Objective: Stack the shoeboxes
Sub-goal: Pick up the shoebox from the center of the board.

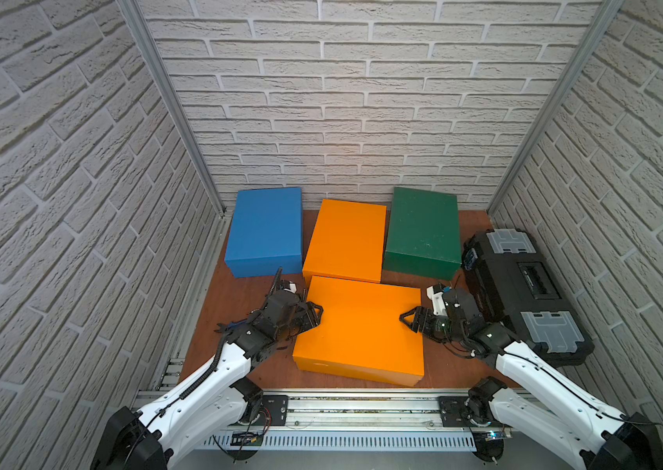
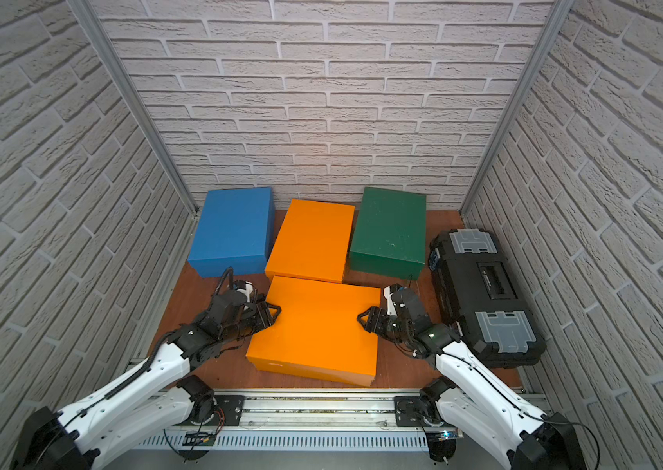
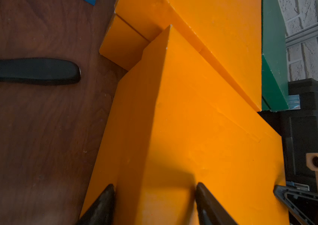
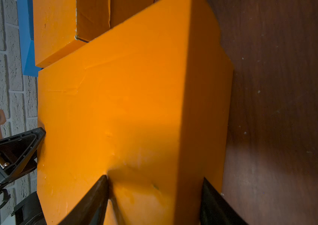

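The left gripper [image 1: 317,313] and right gripper [image 1: 406,318], their black wedge-shaped jaws spread, straddle the left and right ends of the near orange shoebox [image 1: 362,325], a matte, sharp-edged lidded box lying crosswise on the dark wood-grain table [image 1: 236,297]; whether either jaw pair is clamped cannot be told. Just behind it, along the far brick-textured wall, the blue shoebox [image 1: 267,228], far orange shoebox [image 1: 346,240] and dark green shoebox [image 1: 423,228] sit side by side, unstacked, beside a black plastic toolbox [image 1: 525,293] with grey clips at right.
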Tool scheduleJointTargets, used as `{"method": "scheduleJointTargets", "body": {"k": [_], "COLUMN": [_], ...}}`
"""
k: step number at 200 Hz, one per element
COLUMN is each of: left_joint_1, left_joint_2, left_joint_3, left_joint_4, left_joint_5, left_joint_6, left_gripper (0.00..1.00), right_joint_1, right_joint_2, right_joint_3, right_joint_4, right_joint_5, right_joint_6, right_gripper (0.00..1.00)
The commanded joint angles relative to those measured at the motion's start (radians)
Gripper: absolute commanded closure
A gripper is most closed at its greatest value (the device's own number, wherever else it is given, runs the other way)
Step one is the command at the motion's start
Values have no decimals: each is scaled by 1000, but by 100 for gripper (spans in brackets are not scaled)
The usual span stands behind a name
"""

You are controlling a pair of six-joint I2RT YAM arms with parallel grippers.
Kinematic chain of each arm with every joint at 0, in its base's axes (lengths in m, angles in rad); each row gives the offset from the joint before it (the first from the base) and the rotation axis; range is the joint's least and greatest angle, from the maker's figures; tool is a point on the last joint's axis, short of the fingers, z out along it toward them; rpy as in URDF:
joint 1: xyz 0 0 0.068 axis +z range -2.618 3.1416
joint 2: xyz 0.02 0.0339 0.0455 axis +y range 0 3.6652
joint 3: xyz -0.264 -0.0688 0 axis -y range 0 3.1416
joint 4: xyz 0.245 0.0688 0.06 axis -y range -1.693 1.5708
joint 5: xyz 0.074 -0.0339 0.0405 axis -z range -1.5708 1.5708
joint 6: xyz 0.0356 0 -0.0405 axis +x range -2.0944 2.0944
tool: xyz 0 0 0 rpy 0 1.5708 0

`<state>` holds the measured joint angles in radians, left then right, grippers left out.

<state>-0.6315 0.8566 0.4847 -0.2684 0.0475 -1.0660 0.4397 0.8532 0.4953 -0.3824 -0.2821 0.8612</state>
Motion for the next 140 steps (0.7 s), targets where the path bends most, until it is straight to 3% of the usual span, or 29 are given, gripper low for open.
{"method": "scheduleJointTargets", "body": {"k": [1, 39, 140], "left_joint_1": [-48, -80, -175], "left_joint_2": [-8, -19, -64], "left_joint_3": [57, 101, 220], "left_joint_4": [71, 45, -3], "left_joint_5": [46, 25, -40], "left_joint_6": [-27, -30, -34], "left_gripper": [37, 37, 41], "right_joint_1": [47, 77, 129], "right_joint_2": [-21, -26, -25], "right_joint_3": [57, 97, 224], "right_joint_4": [22, -23, -135], "right_joint_5": [-86, -62, -46], "right_joint_6": [-24, -27, -38], "right_gripper": [38, 49, 51]}}
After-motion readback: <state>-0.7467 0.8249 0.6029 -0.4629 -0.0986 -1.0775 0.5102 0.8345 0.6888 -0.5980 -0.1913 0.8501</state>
